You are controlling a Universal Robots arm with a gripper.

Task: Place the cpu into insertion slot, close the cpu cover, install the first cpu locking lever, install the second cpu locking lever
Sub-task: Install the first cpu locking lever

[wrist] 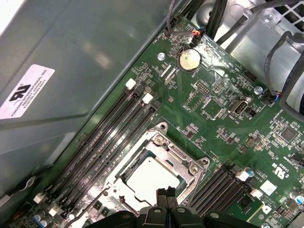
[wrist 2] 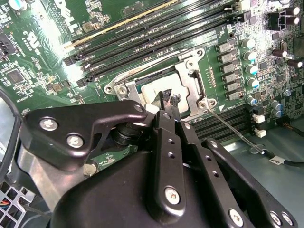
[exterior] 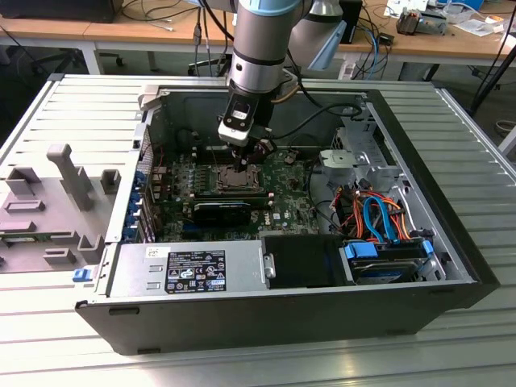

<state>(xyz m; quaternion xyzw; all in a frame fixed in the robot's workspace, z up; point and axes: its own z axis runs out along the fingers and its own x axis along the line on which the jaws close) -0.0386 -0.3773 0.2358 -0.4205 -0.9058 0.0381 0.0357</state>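
Note:
My gripper [exterior: 244,155] reaches down into the open computer case, right over the insertion slot [exterior: 234,179] on the green board. In both wrist views its black fingertips are pressed together with nothing between them, hovering at one edge of the slot; the gripper [wrist 2: 170,97] [wrist: 166,194] is shut. The cpu [wrist 2: 153,89] [wrist: 151,178] sits in the slot with its pale silvery top showing. The cpu cover [wrist 2: 192,80] [wrist: 181,159] seems to lie flat around it. A thin wire locking lever [wrist 2: 232,129] sticks out from one slot corner, away from the frame.
Long black memory slots [wrist 2: 142,33] [wrist: 109,137] run on both sides of the slot. A labelled silvery box [exterior: 193,270] lines the case front, a grey drive cage [exterior: 363,149] and orange and blue cables [exterior: 375,218] fill the exterior view's right. A grey fixture [exterior: 64,185] stands outside.

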